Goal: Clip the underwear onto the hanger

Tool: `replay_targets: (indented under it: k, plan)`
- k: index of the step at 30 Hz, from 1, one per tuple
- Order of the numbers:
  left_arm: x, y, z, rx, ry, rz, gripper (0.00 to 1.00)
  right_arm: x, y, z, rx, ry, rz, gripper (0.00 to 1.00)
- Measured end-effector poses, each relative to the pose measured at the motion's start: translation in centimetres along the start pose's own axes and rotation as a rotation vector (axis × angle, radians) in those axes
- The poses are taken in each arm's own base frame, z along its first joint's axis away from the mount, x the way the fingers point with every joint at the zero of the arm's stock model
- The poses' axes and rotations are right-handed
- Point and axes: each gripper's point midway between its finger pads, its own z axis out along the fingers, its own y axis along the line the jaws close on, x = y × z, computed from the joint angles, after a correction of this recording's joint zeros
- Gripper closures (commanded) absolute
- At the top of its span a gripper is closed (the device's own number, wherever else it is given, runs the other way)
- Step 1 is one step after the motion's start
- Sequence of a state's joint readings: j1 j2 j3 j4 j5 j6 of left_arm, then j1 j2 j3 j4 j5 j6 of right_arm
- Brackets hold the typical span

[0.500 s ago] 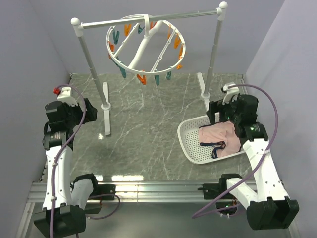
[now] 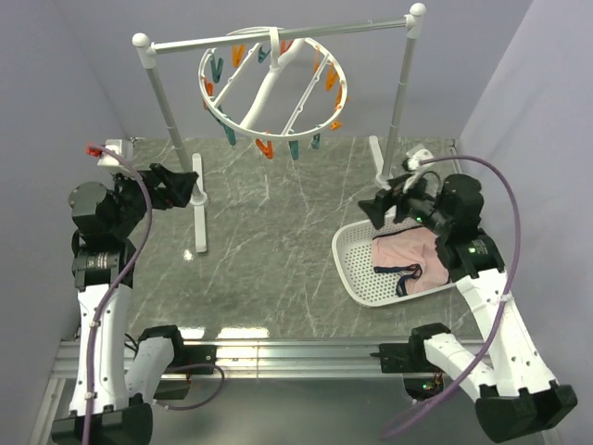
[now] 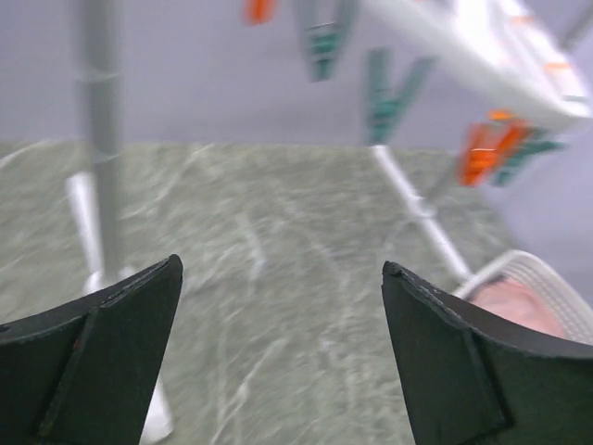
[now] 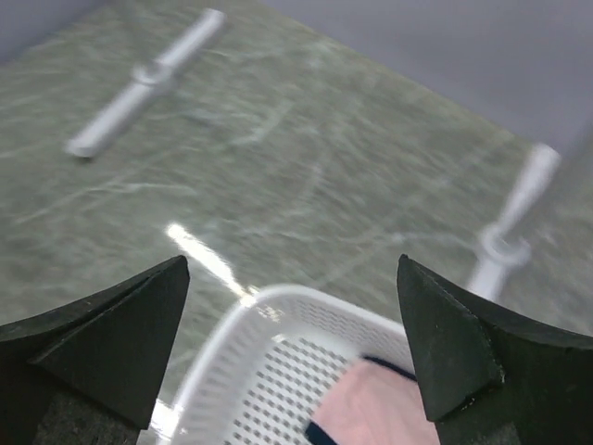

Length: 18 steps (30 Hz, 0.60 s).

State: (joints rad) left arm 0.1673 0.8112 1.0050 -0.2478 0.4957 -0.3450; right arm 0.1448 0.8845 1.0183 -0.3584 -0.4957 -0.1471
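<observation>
The pale pink underwear (image 2: 408,255) with navy edging lies in the white basket at the right. It also shows in the right wrist view (image 4: 371,408) and at the edge of the left wrist view (image 3: 521,306). The round white hanger (image 2: 262,91) with orange and teal clips hangs from the rail at the back; its ring (image 3: 473,51) shows in the left wrist view. My left gripper (image 2: 188,188) is open and empty, raised by the left pole. My right gripper (image 2: 378,206) is open and empty above the basket's far left rim. The open fingers frame both wrist views: left (image 3: 282,267), right (image 4: 292,261).
The white perforated basket (image 2: 347,269) stands at the right front, its rim (image 4: 241,315) below my right gripper. The white rail stand (image 2: 278,35) spans the back on two poles with floor feet (image 2: 199,218); its left pole (image 3: 102,139) is close to my left gripper.
My left gripper has risen and swung out toward the left pole. My right gripper has risen and reached left over the basket's far rim. The underwear and hanger have not moved.
</observation>
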Motion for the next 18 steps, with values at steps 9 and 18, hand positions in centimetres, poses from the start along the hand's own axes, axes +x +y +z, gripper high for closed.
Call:
replay_targets:
  k: [9, 18]
  plan:
    - [-0.7, -9.8, 2.7, 0.330, -0.014, -0.010, 0.15, -4.1, 6.6, 4.6, -0.188, -0.223, 0.009, 0.00]
    - [1.8, -13.6, 5.7, 0.335, 0.045, -0.063, 0.30, -6.1, 13.9, 8.9, -0.330, -0.349, -0.017, 0.01]
